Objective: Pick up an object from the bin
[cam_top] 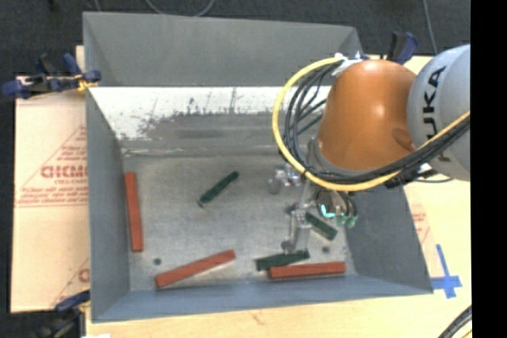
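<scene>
My gripper [296, 243] hangs low in the bin's front right part, under the orange wrist cover. Its tip is just above a short dark green bar [282, 260] that lies flat on the floor. A red bar [307, 271] lies right in front of that green bar, along the front wall. Another dark green piece [322, 226] sits tilted close to the gripper's right side; whether it touches the gripper I cannot tell.
A dark green bar [219, 187] lies slanted mid-bin. A red bar [195, 268] rests near the front wall at the left, and a third red bar [133, 211] runs along the left wall. The arm and its cables cover the bin's right side.
</scene>
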`<state>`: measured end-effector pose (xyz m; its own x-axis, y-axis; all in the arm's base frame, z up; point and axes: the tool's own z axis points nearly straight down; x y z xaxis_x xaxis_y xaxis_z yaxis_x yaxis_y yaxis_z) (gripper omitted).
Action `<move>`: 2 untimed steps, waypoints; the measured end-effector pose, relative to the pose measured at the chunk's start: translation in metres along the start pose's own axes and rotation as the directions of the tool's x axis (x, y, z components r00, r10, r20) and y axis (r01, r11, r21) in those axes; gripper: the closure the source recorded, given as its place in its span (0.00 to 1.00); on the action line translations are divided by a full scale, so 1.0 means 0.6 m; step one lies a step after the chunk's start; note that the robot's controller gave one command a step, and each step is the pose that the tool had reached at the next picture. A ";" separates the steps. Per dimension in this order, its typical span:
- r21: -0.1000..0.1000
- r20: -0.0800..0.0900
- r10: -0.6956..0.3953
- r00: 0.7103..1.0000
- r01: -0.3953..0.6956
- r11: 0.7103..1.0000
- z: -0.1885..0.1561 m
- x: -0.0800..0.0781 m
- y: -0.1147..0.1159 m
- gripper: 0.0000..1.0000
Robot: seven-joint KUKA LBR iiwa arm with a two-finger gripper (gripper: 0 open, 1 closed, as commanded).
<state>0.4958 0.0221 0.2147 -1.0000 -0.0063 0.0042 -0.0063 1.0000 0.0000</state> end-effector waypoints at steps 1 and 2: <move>-0.002 0.010 0.217 0.976 -0.217 0.976 0.243 0.027 -0.207 0.00; -0.002 0.015 0.224 0.974 -0.224 0.975 0.186 -0.052 -0.225 0.00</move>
<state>0.5275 -0.1127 0.1029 -0.9759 0.2180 -0.0107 0.2180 0.9760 0.0006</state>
